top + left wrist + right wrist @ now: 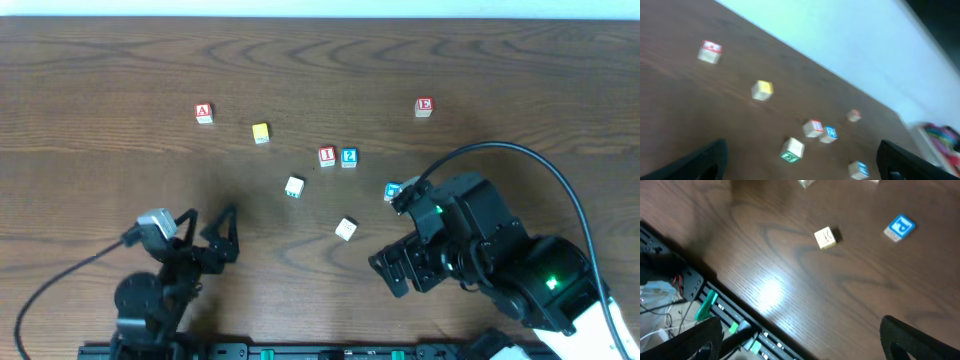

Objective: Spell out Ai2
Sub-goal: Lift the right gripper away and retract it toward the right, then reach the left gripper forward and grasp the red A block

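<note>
In the overhead view a red letter A block point(203, 113) lies at the far left. A red I block point(327, 156) and a blue 2 block point(349, 157) sit side by side near the middle. All three also show in the left wrist view: the A block point(709, 51), the I block point(813, 128), the 2 block point(828, 134). My left gripper point(210, 230) point(805, 172) is open and empty, at the front left, well short of the blocks. My right gripper point(393, 272) point(800, 340) is open and empty at the front right, near the table's front edge.
Other blocks lie around: a yellow one point(261, 133), a white one with a teal face point(294, 187), a white one point(346, 229) point(825, 237), a blue one point(393, 191) point(900, 227) by the right arm, a red E point(424, 107). A black rail point(740, 325) runs along the front edge.
</note>
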Tool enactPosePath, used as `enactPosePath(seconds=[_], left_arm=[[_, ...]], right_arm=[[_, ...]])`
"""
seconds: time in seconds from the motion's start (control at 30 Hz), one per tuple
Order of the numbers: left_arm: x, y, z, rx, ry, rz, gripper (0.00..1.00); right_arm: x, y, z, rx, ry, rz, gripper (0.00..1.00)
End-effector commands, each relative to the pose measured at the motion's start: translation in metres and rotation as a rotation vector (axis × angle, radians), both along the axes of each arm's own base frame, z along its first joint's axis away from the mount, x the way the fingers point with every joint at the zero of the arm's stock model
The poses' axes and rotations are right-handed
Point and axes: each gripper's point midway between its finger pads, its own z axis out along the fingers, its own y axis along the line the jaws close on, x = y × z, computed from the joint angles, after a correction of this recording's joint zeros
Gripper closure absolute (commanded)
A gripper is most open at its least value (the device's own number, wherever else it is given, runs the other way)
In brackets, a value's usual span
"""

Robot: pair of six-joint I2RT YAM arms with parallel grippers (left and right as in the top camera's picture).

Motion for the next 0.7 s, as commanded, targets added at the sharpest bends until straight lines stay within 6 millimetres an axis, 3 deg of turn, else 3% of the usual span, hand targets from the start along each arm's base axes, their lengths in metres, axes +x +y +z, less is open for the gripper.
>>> enactPosePath(seconds=[0.0,0.13,0.33,0.5,0.67], left_arm=[[0.015,0.027,0.032,0.118,0.040,0.140,0.04],[0.040,0.049,0.041,0.264,0.211,0.233,0.04],[0.106,0.058,0.047,0.548,0.372,0.177,0.04],[0.173,0.057,0.018,0.621,0.500,0.140,0.04],[0.226,0.062,-0.027,0.731,0.634,0.100,0.04]], right_arm=[[0.002,0.005,0.004,0.018,-0.022,0.015,0.01],[0.012,0.012,0.012,0.053,-0.071,0.015,0.01],[0.034,0.023,0.030,0.110,-0.185,-0.001,0.01],[0.046,0.022,0.037,0.107,-0.243,-0.030,0.01],[0.053,0.018,0.039,0.090,-0.271,-0.061,0.01]])
